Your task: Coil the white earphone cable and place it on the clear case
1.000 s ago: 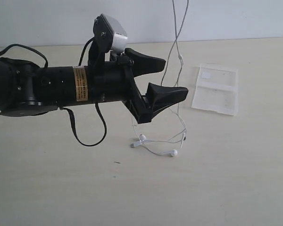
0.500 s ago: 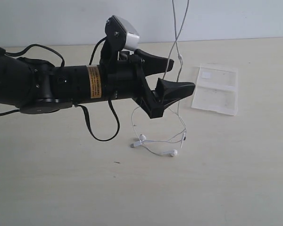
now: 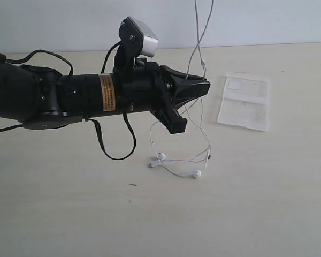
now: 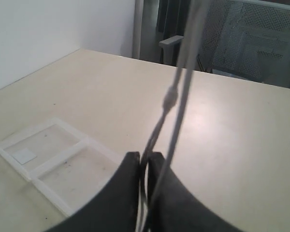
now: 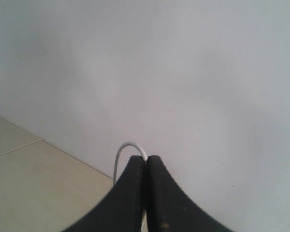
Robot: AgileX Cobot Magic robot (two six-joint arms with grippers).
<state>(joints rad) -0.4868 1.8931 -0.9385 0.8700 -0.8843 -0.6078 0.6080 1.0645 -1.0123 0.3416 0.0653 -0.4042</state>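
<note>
One cable [image 3: 204,64] hung nearly upright as two thin strands, its long axis running from the top edge of the exterior view down to the table [image 3: 267,203]. The left gripper [image 3: 203,85], on an arm reaching in level from the left, was closed on both strands partway down; in the left wrist view its jaws [image 4: 145,166] were pinched together with the cable [image 4: 176,116] rising out of them, and one small bulge showed on one strand. Below that grip the strands dropped in a loose loop to the table, where two earbuds [image 3: 197,174] lay near each other, pointing roughly left and right. The right gripper [image 5: 146,162] was out of the exterior view; its own camera showed the jaws shut, with a short white bend of cable [image 5: 127,147] arching out at the tips, so it was clamped on the cable too. One case [image 3: 244,101] lay flat on the table right of the hanging strands and apart from them, its long axis running from the far side toward the near side, with one crosswise ridge splitting it into two bays and one whitish patch in the far bay.
</note>
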